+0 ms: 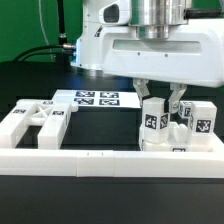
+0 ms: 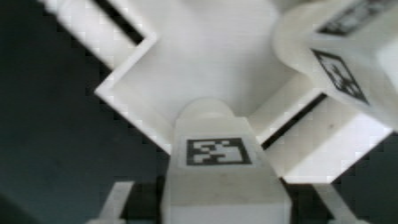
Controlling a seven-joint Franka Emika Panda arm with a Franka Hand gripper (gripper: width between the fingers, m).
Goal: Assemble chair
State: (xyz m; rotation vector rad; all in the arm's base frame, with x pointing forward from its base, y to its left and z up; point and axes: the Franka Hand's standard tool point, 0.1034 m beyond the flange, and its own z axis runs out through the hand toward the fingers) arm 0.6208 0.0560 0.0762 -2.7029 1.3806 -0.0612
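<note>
My gripper (image 1: 162, 106) hangs over the right part of the work area. It is closed, with one finger on each side of an upright white chair piece (image 1: 153, 124) that bears a square tag. In the wrist view this piece (image 2: 217, 150) stands between the fingers (image 2: 121, 200). More tagged white chair blocks (image 1: 201, 122) stand close to its right. One of them shows in the wrist view (image 2: 342, 58). Other white chair parts (image 1: 30, 122) lie at the exterior view's left.
A long plain white rail (image 1: 100, 160) runs along the front of the dark table. The marker board (image 1: 97, 98) lies flat behind the middle. A white angled part (image 2: 169, 70) lies just beyond the straddled piece in the wrist view.
</note>
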